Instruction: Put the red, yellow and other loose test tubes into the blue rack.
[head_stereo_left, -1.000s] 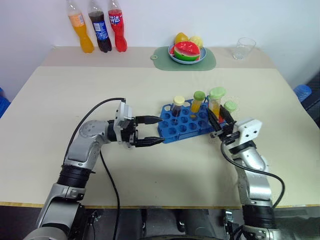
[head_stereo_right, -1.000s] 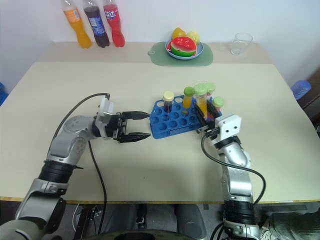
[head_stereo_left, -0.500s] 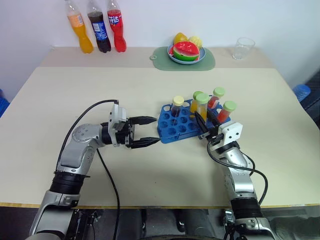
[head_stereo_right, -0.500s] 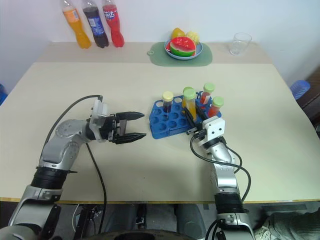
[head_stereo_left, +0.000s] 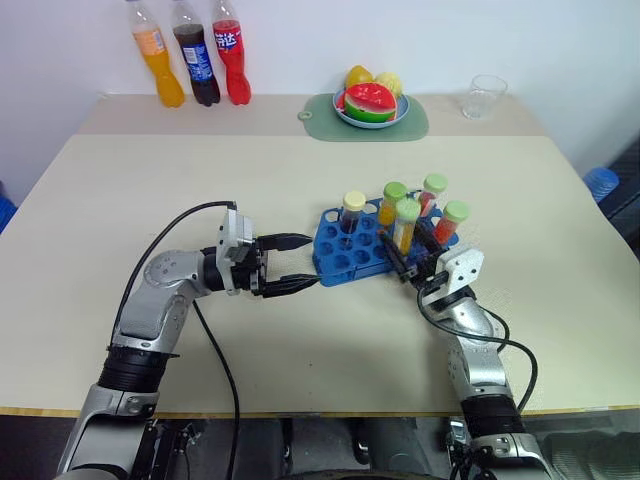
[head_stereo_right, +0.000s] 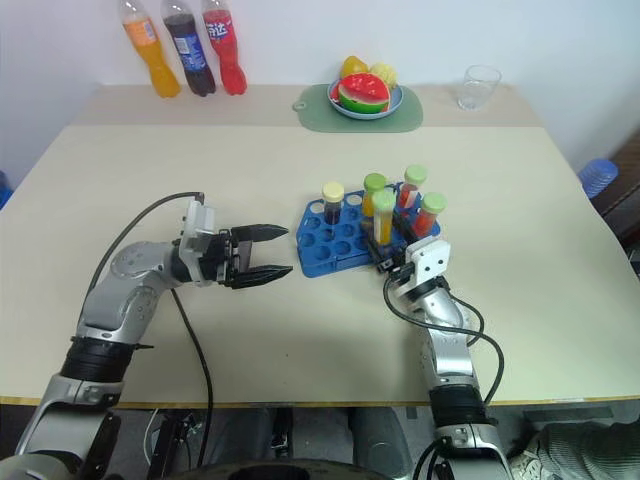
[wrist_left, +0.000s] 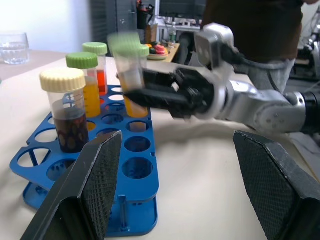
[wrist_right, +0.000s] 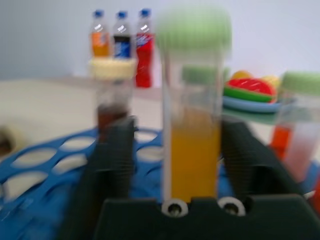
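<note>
The yellow tube now stands in the blue rack near the middle of the bench, between the right gripper's spread fingers, so it should back away while the left gripper waits wide open.

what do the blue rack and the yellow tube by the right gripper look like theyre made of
Blue rack: probably moulded plastic, evenly bright blue, thin plates pierced by round holes, slight sheen. Yellow tube: clear wall showing the liquid inside, likely plastic though glass cannot be ruled out; matte green cap, probably plastic.
</note>
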